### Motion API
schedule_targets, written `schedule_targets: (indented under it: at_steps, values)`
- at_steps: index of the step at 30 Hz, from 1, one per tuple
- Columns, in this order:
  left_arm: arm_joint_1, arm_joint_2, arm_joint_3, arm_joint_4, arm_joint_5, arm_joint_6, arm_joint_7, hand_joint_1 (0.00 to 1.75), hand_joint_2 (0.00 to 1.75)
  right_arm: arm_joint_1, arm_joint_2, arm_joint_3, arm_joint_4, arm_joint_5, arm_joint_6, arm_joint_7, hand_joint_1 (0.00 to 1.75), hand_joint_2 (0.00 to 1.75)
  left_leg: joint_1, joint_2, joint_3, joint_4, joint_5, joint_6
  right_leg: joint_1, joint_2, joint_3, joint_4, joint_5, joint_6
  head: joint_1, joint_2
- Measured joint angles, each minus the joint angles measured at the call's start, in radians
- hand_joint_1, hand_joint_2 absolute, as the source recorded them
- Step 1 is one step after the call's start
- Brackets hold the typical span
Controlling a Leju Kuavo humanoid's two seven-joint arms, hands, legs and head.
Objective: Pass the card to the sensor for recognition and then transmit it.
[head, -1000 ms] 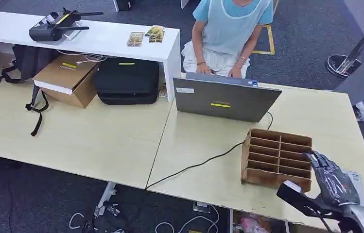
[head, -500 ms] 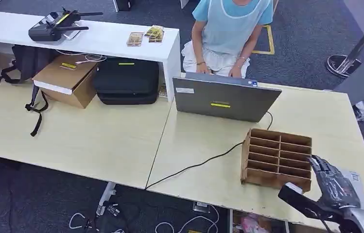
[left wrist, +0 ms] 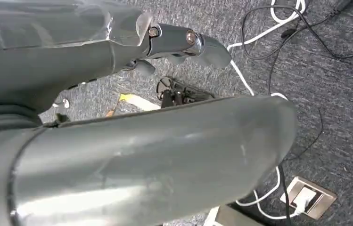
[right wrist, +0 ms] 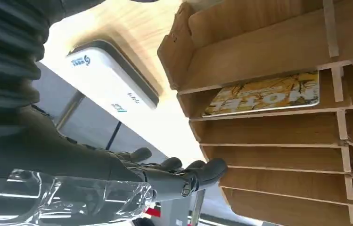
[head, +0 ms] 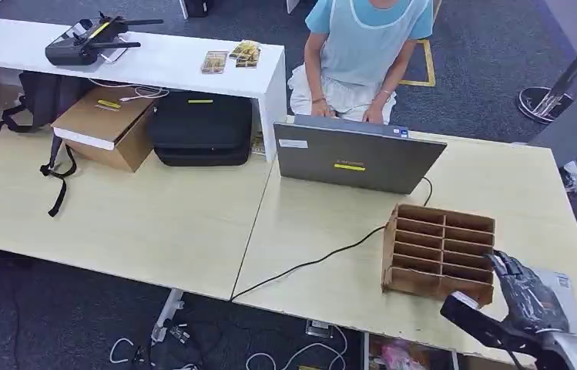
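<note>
Your right hand (head: 530, 297) hangs beside the open front of the wooden rack (head: 439, 250), fingers (right wrist: 198, 170) loosely extended and apart, nothing in them. It is level with the slots, which I read as a reach set up to draw a card out edgewise. Its cover is a glossy clear film over dark segmented parts.

The card (right wrist: 265, 94) lies flat in one rack compartment: thin, rounded corners, yellow-and-dark printed face, its long edge facing the opening. A second card's corner shows in the neighbouring slot. The rack is brown board with thin dividers and shallow slots, so expect little room around the card for fingers.

The sensor (right wrist: 110, 77), a flat white rounded box with a dark rim, lies on the pale laminate table (head: 331, 231) just beside the rack on the hand's side, likely so that pick and scan share a short path.

Your left hand (left wrist: 184, 42) hangs over grey carpet and loose cables, holding nothing; I cannot tell how far its fingers are curled.

A person (head: 366, 46) sits across the table behind a grey laptop (head: 356, 156).
</note>
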Motion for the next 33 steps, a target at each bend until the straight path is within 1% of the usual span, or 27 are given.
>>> schedule_targets:
  at_steps: [11,12,13,14,15,21,23,24,25,26,28,33]
  values:
    - [-0.004,0.011,-0.006,0.000,-0.014,-0.006,0.000,0.00,0.00,-0.025,0.027,0.002,0.019,0.008,-0.018,-0.006,0.00,1.75,0.000,0.000,0.000,0.000,0.000,0.000,0.000,0.000,0.000,0.000,0.000,0.000,0.000,0.000]
    - [-0.006,0.012,-0.008,0.000,-0.014,-0.006,0.000,0.00,0.00,-0.027,0.029,0.002,0.020,0.008,-0.018,-0.006,0.05,1.75,0.000,0.000,0.000,0.000,0.000,0.000,0.000,0.000,0.000,0.000,0.000,0.000,0.000,0.000]
    - [-0.006,0.012,-0.008,0.000,-0.015,-0.006,0.000,0.00,0.00,-0.029,0.031,0.002,0.021,0.009,-0.018,-0.006,1.06,1.75,0.000,0.000,0.000,0.000,0.000,0.000,0.000,0.000,0.000,0.000,0.000,0.000,0.000,0.000]
    - [-0.007,0.012,-0.008,0.000,-0.014,-0.006,0.000,0.00,0.00,-0.032,0.033,0.002,0.022,0.009,-0.018,-0.006,1.71,1.75,0.000,0.000,0.000,0.000,0.000,0.000,0.000,0.000,0.000,0.000,0.000,0.000,0.000,0.000]
    - [-0.007,0.012,-0.008,0.000,-0.014,-0.006,0.000,0.00,0.00,-0.035,0.036,0.003,0.024,0.009,-0.018,-0.006,1.75,1.75,0.000,0.000,0.000,0.000,0.000,0.000,0.000,0.000,0.000,0.000,0.000,0.000,0.000,0.000]
    - [-0.006,0.012,-0.008,0.000,-0.008,-0.004,0.000,0.00,0.00,-0.053,0.050,0.009,0.036,0.011,-0.018,-0.006,1.75,1.75,0.000,0.000,0.000,0.000,0.000,0.000,0.000,0.000,0.000,0.000,0.000,0.000,0.000,0.000]
    - [-0.006,0.012,-0.008,0.000,-0.008,-0.004,0.000,0.00,0.00,-0.062,0.053,0.009,0.040,0.013,-0.023,-0.006,1.71,1.75,0.000,0.000,0.000,0.000,0.000,0.000,0.000,0.000,0.000,0.000,0.000,0.000,0.000,0.000]
    - [-0.006,0.012,-0.008,0.000,-0.009,-0.004,0.000,0.00,0.00,-0.067,0.054,0.009,0.043,0.013,-0.024,-0.006,1.75,1.75,0.000,0.000,0.000,0.000,0.000,0.000,0.000,0.000,0.000,0.000,0.000,0.000,0.000,0.000]
    - [-0.006,0.012,-0.008,0.000,-0.009,-0.004,0.000,0.00,0.00,-0.070,0.054,0.009,0.045,0.013,-0.026,-0.007,1.75,1.75,0.000,0.000,0.001,0.000,0.000,0.000,0.000,0.000,0.000,0.000,0.000,0.000,0.000,0.000]
    - [-0.006,0.011,-0.008,0.000,-0.010,-0.004,0.000,0.00,0.00,-0.070,0.054,0.009,0.046,0.012,-0.027,-0.007,1.69,1.75,0.000,0.000,0.000,0.000,0.000,0.000,0.000,0.000,0.000,0.000,0.000,0.000,0.000,0.000]
    - [-0.007,0.011,-0.008,0.000,-0.012,-0.004,0.000,0.00,0.00,-0.070,0.054,0.008,0.046,0.010,-0.032,-0.008,1.66,1.75,0.000,0.000,0.000,0.000,0.000,0.000,0.000,0.000,0.000,0.000,0.000,0.000,0.000,0.000]
    - [-0.009,0.008,-0.008,0.000,-0.013,-0.002,0.000,0.00,0.00,-0.070,0.055,0.008,0.050,0.010,-0.036,-0.008,1.68,1.75,0.000,0.000,0.000,0.000,0.000,0.000,0.000,0.000,0.000,0.000,0.000,0.000,0.000,0.000]
